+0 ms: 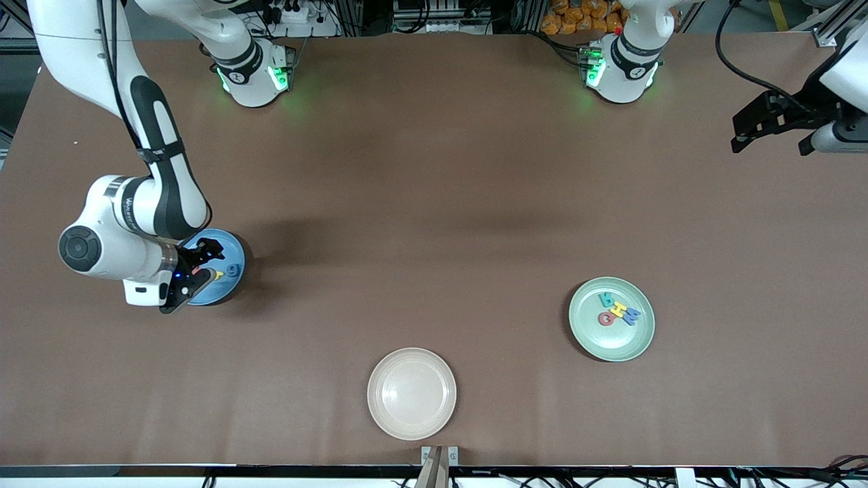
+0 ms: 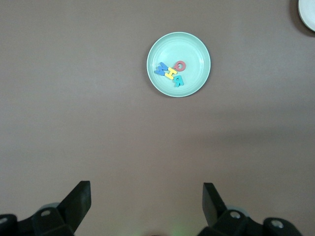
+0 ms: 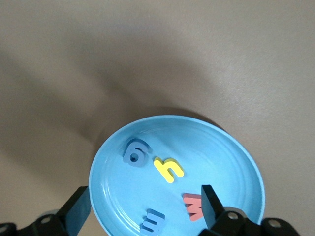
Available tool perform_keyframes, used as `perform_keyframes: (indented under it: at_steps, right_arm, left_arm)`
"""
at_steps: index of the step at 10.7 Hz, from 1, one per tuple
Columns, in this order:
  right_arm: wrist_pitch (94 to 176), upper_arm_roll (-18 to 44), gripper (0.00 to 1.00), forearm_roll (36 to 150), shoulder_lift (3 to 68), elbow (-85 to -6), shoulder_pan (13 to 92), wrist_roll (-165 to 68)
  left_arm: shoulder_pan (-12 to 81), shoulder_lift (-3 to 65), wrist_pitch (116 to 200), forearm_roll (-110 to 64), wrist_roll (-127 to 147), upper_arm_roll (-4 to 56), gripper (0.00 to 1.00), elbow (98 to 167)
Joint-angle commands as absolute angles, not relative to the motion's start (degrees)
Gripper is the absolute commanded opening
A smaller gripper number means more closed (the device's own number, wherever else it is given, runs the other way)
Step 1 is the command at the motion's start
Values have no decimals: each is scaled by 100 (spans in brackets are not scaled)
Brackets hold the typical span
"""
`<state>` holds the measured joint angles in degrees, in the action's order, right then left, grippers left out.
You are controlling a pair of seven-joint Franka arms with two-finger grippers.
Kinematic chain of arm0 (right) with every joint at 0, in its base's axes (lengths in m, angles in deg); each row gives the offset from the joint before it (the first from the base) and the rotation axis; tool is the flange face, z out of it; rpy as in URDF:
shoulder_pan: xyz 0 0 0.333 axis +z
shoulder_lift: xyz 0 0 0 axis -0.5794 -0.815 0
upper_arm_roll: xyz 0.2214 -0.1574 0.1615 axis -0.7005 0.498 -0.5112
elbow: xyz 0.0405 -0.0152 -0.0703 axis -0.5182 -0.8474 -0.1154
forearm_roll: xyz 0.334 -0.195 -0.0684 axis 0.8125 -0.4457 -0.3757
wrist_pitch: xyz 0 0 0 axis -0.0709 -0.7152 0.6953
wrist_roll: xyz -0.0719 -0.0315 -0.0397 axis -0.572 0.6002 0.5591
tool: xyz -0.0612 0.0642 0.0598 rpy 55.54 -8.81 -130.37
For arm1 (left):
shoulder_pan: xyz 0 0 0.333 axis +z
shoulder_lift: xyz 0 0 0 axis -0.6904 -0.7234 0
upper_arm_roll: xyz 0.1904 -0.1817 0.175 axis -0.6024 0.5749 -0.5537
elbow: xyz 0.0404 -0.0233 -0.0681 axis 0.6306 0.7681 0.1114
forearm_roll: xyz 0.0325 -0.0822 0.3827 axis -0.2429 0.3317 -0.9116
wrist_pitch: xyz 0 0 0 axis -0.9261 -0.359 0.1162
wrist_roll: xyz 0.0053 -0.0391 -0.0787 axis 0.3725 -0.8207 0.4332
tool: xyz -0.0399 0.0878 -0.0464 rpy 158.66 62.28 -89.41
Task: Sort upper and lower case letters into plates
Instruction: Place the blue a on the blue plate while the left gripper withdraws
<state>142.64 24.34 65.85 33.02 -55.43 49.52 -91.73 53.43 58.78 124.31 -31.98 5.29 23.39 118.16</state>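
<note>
Letters (image 3: 168, 169) lie flat, four per plate (image 3: 231, 162), brightly coloured.

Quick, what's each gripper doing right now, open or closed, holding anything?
Left gripper: open, empty, waiting above the table.
Right gripper: open, empty, over the blue plate with four letters in it.

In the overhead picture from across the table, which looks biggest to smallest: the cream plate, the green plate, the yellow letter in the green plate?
1. Cream plate and green plate: about alike; the cream one lies nearer the camera, so no ranking.
2. Yellow letter: far smaller.
</note>
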Motion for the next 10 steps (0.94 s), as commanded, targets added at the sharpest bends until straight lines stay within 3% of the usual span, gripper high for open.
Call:
perform_keyframes:
  at_steps: [1,3,7,10]
  right_arm:
    - [13945,2362,100,6552,3763,-5676,5086,-8395]
    - [13751,2127,100,6508,3939,-5720,4957,-7848]
    - [13846,590,100,5709,4947,-6718,3789,-6487]
    - [13891,394,100,5595,5774,-7511,3480,-6449]
  left_arm:
    - [5219,6016,12336,-3038,377,2176,100,11906]
    - [5210,6007,12336,-3038,386,2140,100,11915]
    - [5210,5998,12371,-3038,368,2131,100,11924]
    - [5219,6007,12389,-3038,377,2149,100,11915]
